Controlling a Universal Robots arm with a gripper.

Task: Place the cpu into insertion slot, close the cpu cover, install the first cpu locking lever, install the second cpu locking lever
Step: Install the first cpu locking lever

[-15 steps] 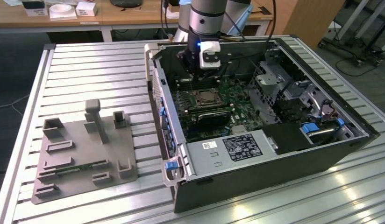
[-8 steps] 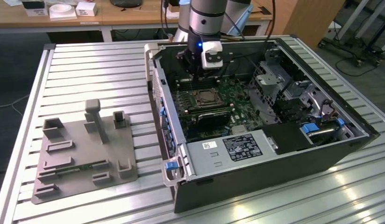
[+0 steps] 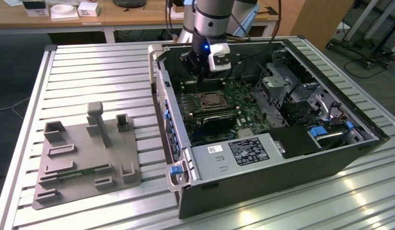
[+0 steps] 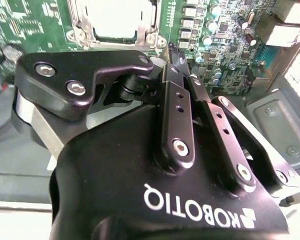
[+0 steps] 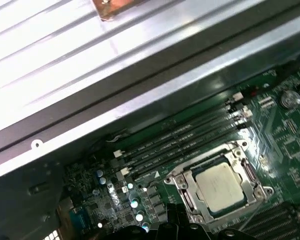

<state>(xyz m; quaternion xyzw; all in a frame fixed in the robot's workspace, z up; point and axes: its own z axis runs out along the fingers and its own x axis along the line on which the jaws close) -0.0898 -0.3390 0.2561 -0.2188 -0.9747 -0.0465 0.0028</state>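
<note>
The cpu (image 5: 220, 187) is a small square chip with a silvery top, lying flat in the insertion slot (image 5: 186, 200) on the green motherboard (image 5: 285, 130). The cpu cover (image 5: 250, 172), a thin metal frame, lies down flat around the chip. In the second wrist view the cpu (image 4: 117, 17) and cover (image 4: 145, 35) sit just beyond my fingertips. My gripper (image 4: 174, 52) is shut with nothing in it and hovers above the board beside the socket. In the exterior view the gripper (image 3: 196, 72) hangs inside the open computer case, just behind the insertion slot (image 3: 210, 100).
Long memory slots (image 5: 180, 140) run beside the socket. The case wall (image 3: 160, 96) rises on the exterior view's left, and a metal drive cage (image 3: 287, 86) stands on its right. A labelled box (image 3: 239, 151) fills the case front. A grey fixture plate (image 3: 88, 158) lies on the slatted table.
</note>
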